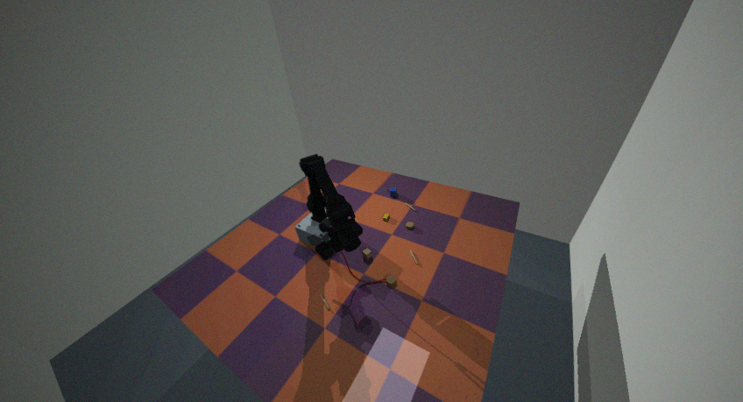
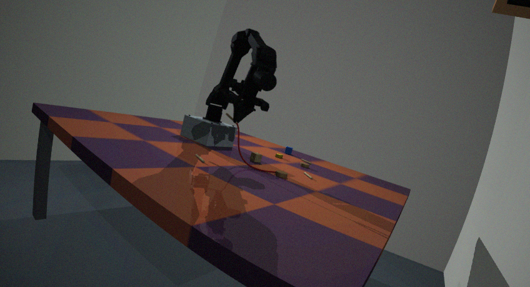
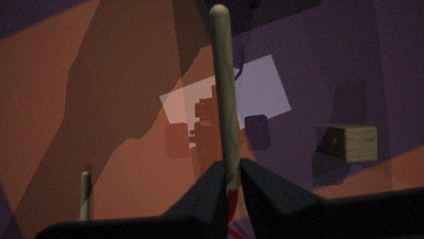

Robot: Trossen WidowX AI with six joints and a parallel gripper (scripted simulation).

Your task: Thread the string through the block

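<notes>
My gripper [image 1: 333,250] [image 2: 235,119] [image 3: 232,168] is shut on the thin wooden stick [image 3: 224,95] [image 2: 229,115] and holds it in the air in front of the arm's grey base. The stick points away from the fingers in the wrist view. The red string [image 1: 354,277] [image 2: 247,164] [image 3: 232,199] hangs from the stick's gripped end and curves down to the round wooden button [image 1: 391,280] [image 2: 281,174] on the table. The wooden block [image 1: 366,252] [image 2: 255,157] [image 3: 353,142] stands on the table, to the right of the stick in the wrist view, apart from it.
Loose sticks lie on the checkered table: one [image 1: 324,300] [image 2: 200,157] [image 3: 86,194] near the arm, two further out [image 1: 413,257] [image 1: 410,206]. A yellow cube [image 1: 385,216] [image 2: 279,155], a blue cube [image 1: 392,191] [image 2: 288,149] and a second round piece [image 1: 410,225] [image 2: 304,164] lie beyond the block.
</notes>
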